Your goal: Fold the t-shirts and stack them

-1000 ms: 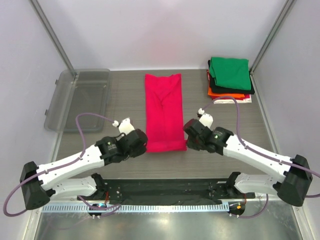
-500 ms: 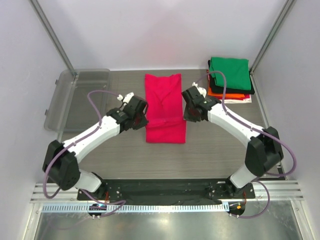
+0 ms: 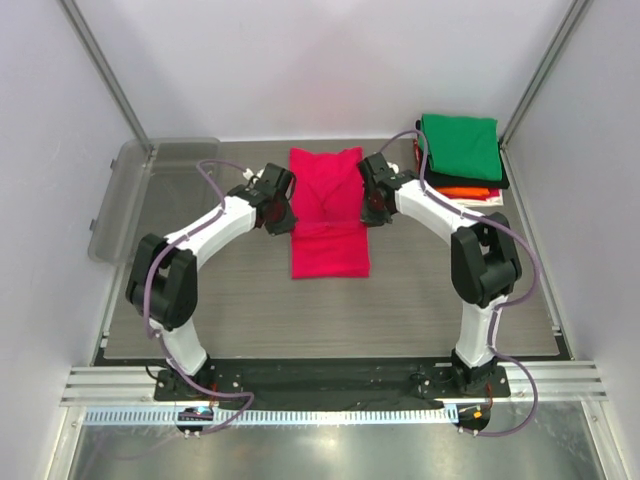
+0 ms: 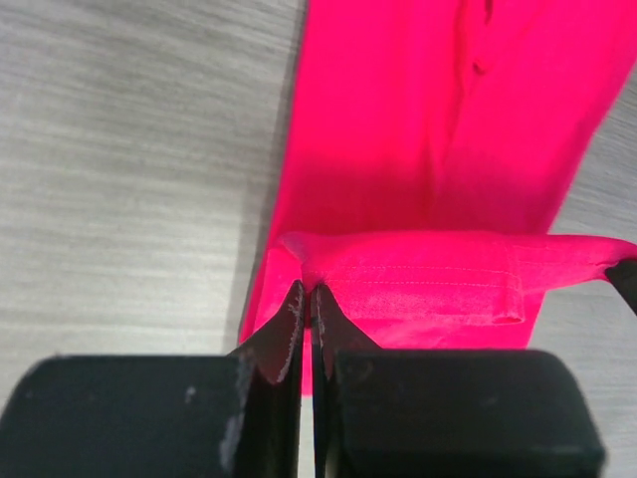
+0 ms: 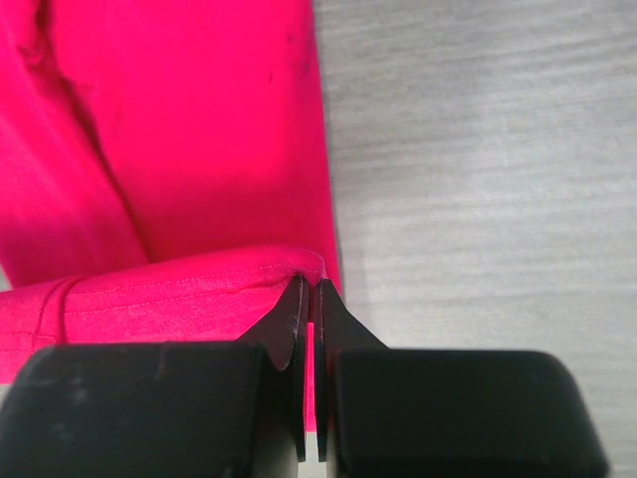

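A crimson-pink t-shirt [image 3: 328, 215] lies as a long strip in the middle of the table, its near end lifted and doubled back over its middle. My left gripper [image 3: 283, 213] is shut on the hem's left corner [image 4: 304, 274]. My right gripper [image 3: 369, 210] is shut on the hem's right corner [image 5: 309, 267]. Both hold the hem [image 4: 418, 279] a little above the lower layer [image 5: 199, 139]. A stack of folded t-shirts stands at the back right, green [image 3: 459, 145] on top, black [image 3: 435, 178], orange [image 3: 468, 192] and white [image 3: 488, 201] edges under it.
A clear plastic tub [image 3: 155, 195] lies at the back left, partly off the table's left edge. Metal frame posts [image 3: 105, 70] rise at both back corners. Grey wood-grain table [image 3: 330, 310] spreads in front of the shirt.
Both grippers have carried the pink shirt's near hem away from me, from the strip's near end to over its middle. The strip now looks shorter, folded over itself.
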